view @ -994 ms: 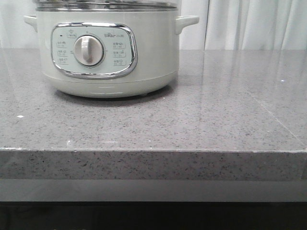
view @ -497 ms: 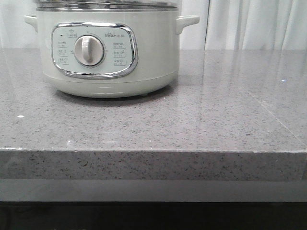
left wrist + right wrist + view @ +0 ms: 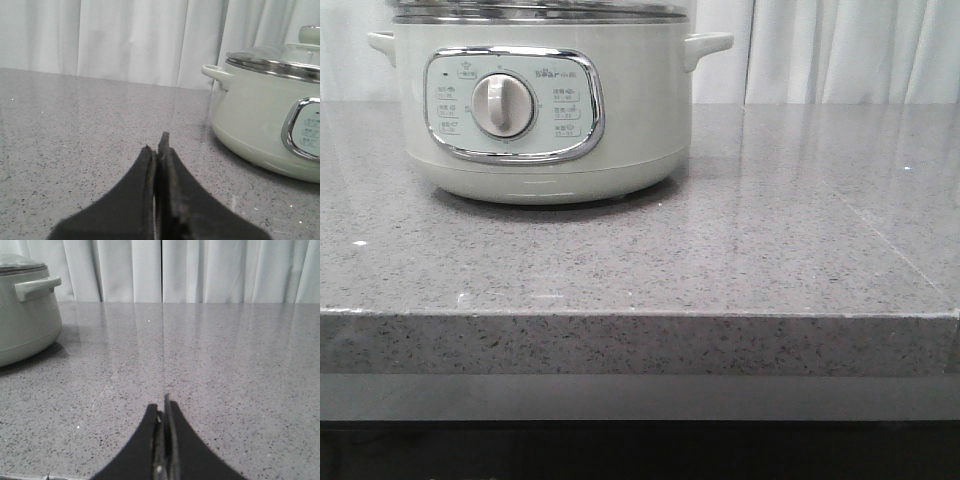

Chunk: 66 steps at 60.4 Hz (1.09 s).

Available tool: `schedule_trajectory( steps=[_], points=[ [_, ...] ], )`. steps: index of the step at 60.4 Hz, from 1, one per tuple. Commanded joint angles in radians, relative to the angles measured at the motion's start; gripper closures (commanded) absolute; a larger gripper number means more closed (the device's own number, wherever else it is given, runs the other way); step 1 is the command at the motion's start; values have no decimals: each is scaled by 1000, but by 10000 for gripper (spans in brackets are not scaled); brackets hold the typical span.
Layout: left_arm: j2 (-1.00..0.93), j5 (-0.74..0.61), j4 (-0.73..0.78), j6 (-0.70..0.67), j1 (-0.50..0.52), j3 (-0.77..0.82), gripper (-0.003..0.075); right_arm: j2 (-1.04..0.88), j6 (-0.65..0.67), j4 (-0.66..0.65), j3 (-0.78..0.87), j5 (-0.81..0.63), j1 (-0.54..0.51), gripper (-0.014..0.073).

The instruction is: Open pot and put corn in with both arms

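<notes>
- We see the pot (image 3: 540, 110) standing upright on the grey speckled stone table (image 3: 770, 250), toward its far left part and well back from the near edge.
- The glass lid (image 3: 280, 55) with its metal rim sits on the pot; its knob (image 3: 310, 34) shows at the frame edge in the left wrist view.
- The chrome-framed control panel (image 3: 515, 104) faces the near edge. Above the round dial (image 3: 501, 105) we read a logo that appears to say "Bear", followed by small characters too fine to make out. The labels around the dial are also illegible.
- The left gripper (image 3: 159, 145) has its fingers pressed together with nothing between them, well above the table short of the pot.
- The right gripper (image 3: 162, 407) is likewise pressed together and empty, over bare table, with the pot's side handle (image 3: 37, 287) well apart.
- White curtains (image 3: 200, 270) hang behind the table's far edge.
- We cannot see the corn in any view.
</notes>
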Motion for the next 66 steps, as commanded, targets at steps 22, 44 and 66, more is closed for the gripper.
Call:
schedule_trajectory(
  steps=[22,44,66],
  points=[
    [-15,-84,-9,1,0,9,741,-21,46,-33,-13,-144,-76,713],
    [-15,-84,-9,1,0,9,741,-21,46,-37,-13,-145,-76,713],
    [-15,-84,-9,1,0,9,741,-21,46,-37,-13,-145,-76,713]
  ],
)
